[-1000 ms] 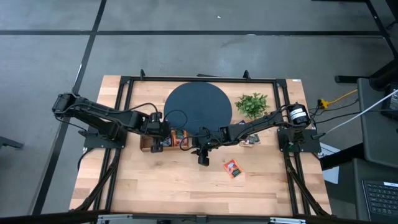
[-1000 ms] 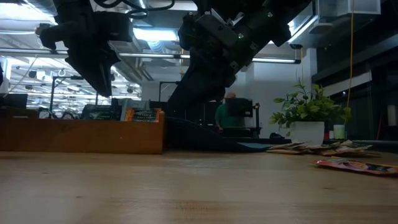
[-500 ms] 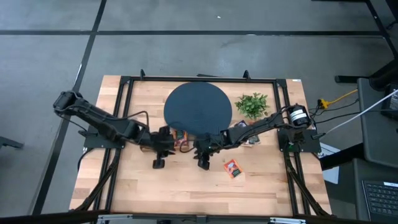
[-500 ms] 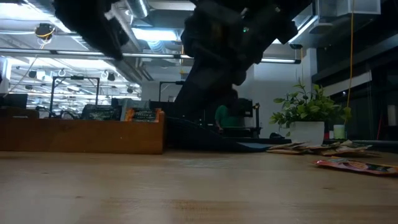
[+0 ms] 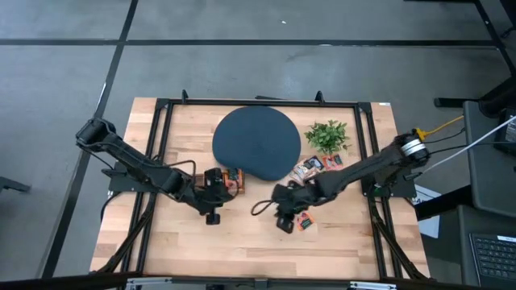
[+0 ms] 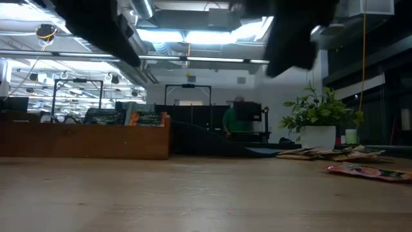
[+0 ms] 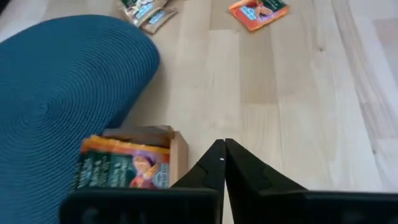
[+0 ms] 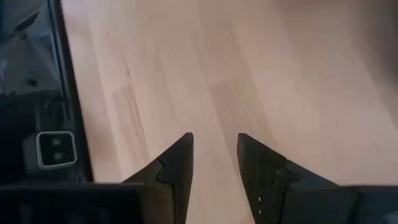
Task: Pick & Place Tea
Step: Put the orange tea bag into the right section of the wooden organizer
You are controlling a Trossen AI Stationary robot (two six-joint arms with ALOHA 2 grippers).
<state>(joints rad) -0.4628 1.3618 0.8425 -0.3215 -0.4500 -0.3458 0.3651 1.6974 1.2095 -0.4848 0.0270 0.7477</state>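
Note:
A small wooden box (image 5: 223,180) stands on the table at the dark round disc's (image 5: 256,143) near-left rim, with tea sachets (image 7: 123,169) upright in it. One orange-red sachet (image 5: 302,219) lies flat on the wood, also seen in the low view as sachet (image 6: 370,171). A loose heap of sachets (image 5: 314,167) lies near the plant (image 5: 327,135). My left gripper (image 7: 222,144) is shut and empty, just on the near side of the box (image 5: 211,216). My right gripper (image 8: 214,140) is open over bare wood, just left of the orange-red sachet (image 5: 284,222).
A black frame rail (image 5: 153,153) runs around the table top. The potted plant (image 6: 318,116) stands at the far right beside the disc. Bare wood (image 5: 242,250) stretches along the near side of the table. A person in green (image 6: 235,119) shows far off in the room.
My left gripper has drawn back from over the wooden box toward the table's near edge. My right gripper has moved from in front of the disc toward the right and near edge, ending beside the lone orange-red sachet. The sachets and box have stayed put.

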